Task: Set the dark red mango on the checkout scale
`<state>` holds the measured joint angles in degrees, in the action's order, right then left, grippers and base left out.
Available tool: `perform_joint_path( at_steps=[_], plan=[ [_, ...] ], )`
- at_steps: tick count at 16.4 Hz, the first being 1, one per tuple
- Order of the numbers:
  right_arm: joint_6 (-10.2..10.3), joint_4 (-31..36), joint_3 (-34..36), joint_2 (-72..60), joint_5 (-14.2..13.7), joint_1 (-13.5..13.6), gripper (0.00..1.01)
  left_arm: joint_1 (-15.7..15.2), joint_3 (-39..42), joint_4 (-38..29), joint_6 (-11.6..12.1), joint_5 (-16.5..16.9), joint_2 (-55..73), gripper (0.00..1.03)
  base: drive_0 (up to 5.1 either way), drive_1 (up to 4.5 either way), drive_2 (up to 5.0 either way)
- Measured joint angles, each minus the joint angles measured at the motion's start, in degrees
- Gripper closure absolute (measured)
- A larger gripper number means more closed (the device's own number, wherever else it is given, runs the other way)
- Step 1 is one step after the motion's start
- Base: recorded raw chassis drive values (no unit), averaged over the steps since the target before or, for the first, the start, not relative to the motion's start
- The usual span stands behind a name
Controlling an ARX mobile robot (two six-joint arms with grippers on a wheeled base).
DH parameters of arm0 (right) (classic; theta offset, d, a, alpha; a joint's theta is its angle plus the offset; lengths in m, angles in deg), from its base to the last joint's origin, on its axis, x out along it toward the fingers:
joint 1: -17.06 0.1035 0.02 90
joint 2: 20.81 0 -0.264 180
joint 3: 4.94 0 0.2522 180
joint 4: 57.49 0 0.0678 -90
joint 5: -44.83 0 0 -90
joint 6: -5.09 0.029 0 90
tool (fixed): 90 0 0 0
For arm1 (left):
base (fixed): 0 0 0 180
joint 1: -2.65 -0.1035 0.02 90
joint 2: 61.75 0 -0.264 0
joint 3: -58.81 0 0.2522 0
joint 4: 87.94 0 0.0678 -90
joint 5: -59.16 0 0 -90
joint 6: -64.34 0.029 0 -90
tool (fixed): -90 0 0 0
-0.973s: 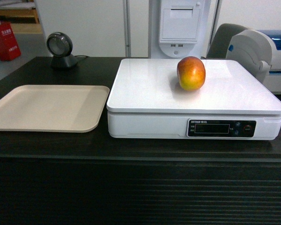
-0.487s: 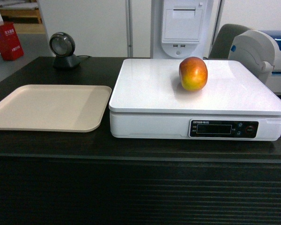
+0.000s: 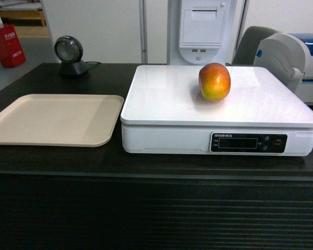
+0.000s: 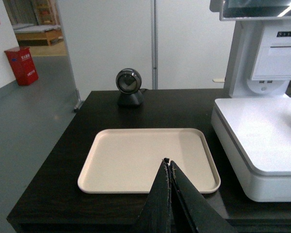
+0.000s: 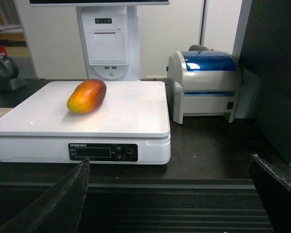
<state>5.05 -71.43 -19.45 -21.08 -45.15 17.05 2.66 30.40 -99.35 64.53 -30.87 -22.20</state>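
Left gripper (image 4: 169,167), low centre of its wrist view, has its fingers pressed together; right gripper (image 5: 169,194) stands wide apart, empty. Dark red mango (image 3: 214,81) lies on the scale (image 3: 167,104), upper middle of the head view. Best now: keep both arms clear of the plate so the reading settles.

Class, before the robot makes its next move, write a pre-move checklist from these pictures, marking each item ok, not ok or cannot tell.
1. Dark red mango lies on the scale top plate: ok.
2. Mango free of both grippers: ok.
3. Left gripper shut and empty, over the beige tray: ok.
4. Right gripper open, back from the scale: ok.
5. Scale display shows a weight: cannot tell.
6. Label printer stands apart from the scale: ok.
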Motion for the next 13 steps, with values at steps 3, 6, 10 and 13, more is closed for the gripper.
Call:
perform_joint_path(
  at_steps=[3, 6, 10, 13],
  plan=[
    [-0.02, 0.0, 0.0, 0.0, 0.02, 0.0, 0.03, 0.0, 4.74, 0.15, 0.0, 0.0, -4.42, 1.01, 0.0, 0.0, 0.0],
    [0.0, 0.0, 0.0, 0.0, 0.02, 0.0, 0.03, 0.0, 7.89, 1.64, 0.0, 0.02, -9.05, 1.01, 0.0, 0.0, 0.0],
    [0.0, -0.02, 0.0, 0.0, 0.02, 0.0, 0.03, 0.0, 10.84, 4.72, 0.0, 0.0, -15.15, 1.01, 0.0, 0.0, 0.0],
    [0.0, 0.0, 0.0, 0.0, 0.02, 0.0, 0.03, 0.0, 12.04, 7.54, 0.0, 0.0, -19.04, 1.01, 0.0, 0.0, 0.0]
  ],
)
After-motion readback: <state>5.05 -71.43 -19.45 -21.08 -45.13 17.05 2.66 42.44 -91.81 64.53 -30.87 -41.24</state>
